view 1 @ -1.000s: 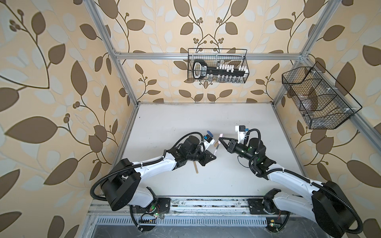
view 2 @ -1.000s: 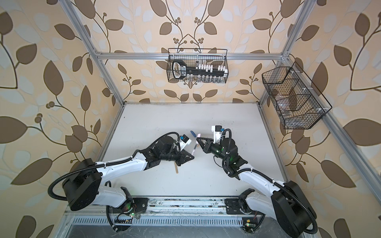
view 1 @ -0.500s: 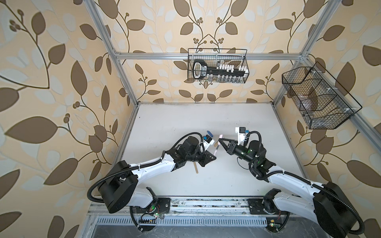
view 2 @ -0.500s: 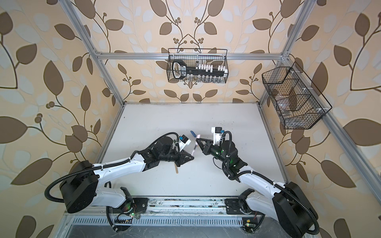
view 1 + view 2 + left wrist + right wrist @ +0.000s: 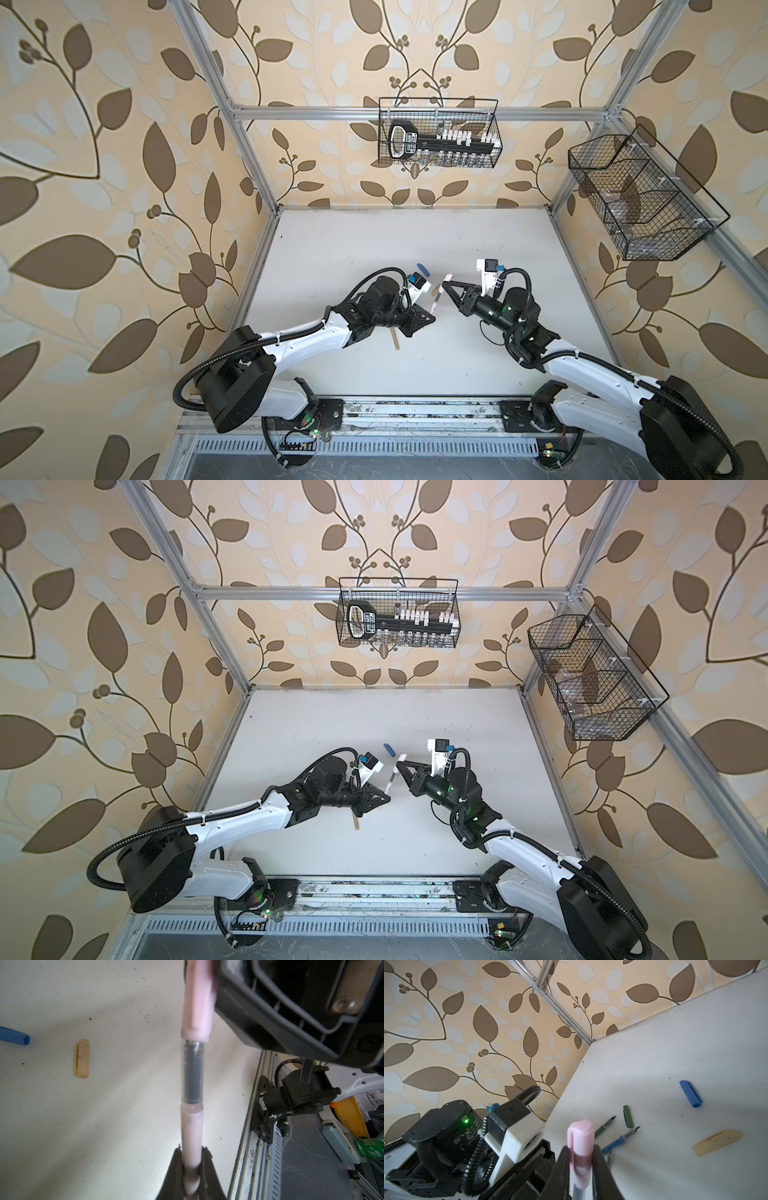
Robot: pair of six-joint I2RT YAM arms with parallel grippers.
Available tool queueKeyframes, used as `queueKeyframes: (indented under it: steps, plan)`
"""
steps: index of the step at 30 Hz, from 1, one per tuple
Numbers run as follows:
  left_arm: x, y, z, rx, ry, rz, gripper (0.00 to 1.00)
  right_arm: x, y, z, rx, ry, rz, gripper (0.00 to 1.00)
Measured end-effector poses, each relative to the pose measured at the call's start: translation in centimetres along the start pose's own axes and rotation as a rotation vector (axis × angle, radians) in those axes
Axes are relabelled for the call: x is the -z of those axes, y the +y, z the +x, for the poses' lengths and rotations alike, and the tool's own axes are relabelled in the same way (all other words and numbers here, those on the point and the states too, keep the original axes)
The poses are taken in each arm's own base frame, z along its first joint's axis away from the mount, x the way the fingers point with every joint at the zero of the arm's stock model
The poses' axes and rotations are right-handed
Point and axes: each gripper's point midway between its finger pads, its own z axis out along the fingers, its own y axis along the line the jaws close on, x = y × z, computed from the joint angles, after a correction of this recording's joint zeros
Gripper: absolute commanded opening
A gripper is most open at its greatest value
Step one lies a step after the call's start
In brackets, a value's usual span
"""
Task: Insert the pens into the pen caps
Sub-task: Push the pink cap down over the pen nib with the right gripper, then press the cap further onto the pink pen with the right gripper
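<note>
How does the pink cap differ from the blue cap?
The pink cap is pinched in the right claw, off the table; the blue cap lies loose on it. The pink cap has the pink pen pushed in; the blue cap is empty. Both are short sleeves.

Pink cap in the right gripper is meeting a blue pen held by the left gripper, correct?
No: the pen in the left gripper is pale pink, not blue, as the left wrist view shows. The right gripper does hold the pink cap.
</note>
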Motion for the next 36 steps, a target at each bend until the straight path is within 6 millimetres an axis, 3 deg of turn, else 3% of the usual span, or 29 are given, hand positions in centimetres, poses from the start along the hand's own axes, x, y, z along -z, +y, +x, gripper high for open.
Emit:
queueKeyframes:
  steps: [8, 14, 18, 26, 32, 36]
  plan:
    - [0.0, 0.3, 0.1, 0.0, 0.003, -0.014, 0.0, 0.0, -0.2, 0.6, 0.012, 0.026, 0.007, 0.19]
    - [0.1, 0.4, 0.0, -0.016, -0.003, -0.022, 0.0, 0.0, -1.0, 2.4, 0.03, 0.101, 0.048, 0.19]
    - [0.2, 0.3, -0.2, -0.031, -0.01, -0.023, 0.0, 0.0, -0.8, 3.0, 0.058, 0.138, 0.057, 0.25]
    - [0.3, 0.4, -0.4, -0.036, -0.018, -0.036, 0.0, 0.6, 0.8, 2.2, 0.12, 0.135, 0.031, 0.42]
    - [0.6, 1.1, -0.8, -0.042, -0.038, -0.082, 0.0, 3.2, 2.5, 0.4, 0.17, 0.07, 0.022, 0.46]
    - [1.8, 1.4, -1.4, -0.064, -0.086, -0.134, 0.0, 5.1, 3.0, -0.8, 0.191, 0.014, 0.042, 0.59]
